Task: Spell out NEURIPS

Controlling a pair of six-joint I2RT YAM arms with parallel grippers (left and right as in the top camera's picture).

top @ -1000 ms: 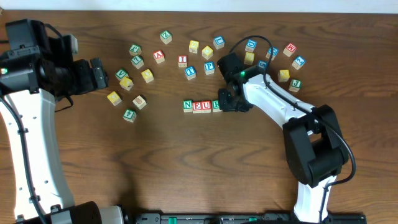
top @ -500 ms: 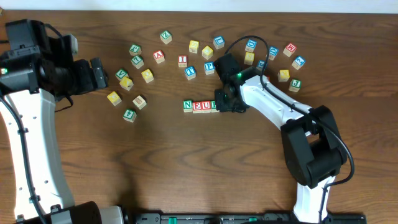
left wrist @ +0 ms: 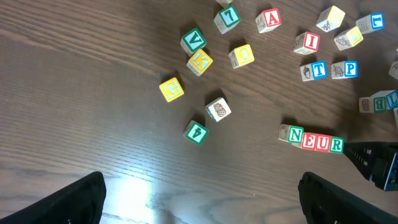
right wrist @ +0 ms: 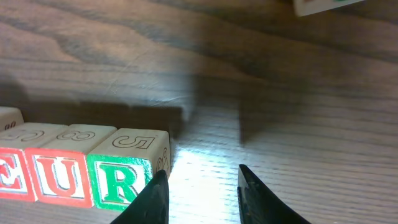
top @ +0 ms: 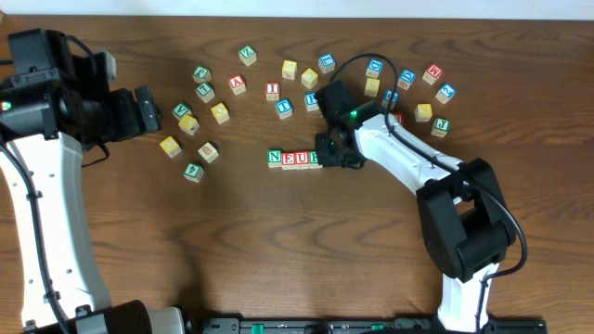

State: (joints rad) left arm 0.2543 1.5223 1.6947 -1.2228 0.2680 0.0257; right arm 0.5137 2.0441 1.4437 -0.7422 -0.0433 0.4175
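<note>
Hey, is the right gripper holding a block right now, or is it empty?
Empty. Nothing sits between the fingers of the right gripper; the jaws stand slightly apart, and the R block lies just outside them.

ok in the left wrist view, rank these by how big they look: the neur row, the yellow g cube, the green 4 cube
1. NEUR row: four cubes side by side, clearly the largest.
2. yellow G cube and green 4 cube: these look about the same size, so I can't rank one above the other.
</note>
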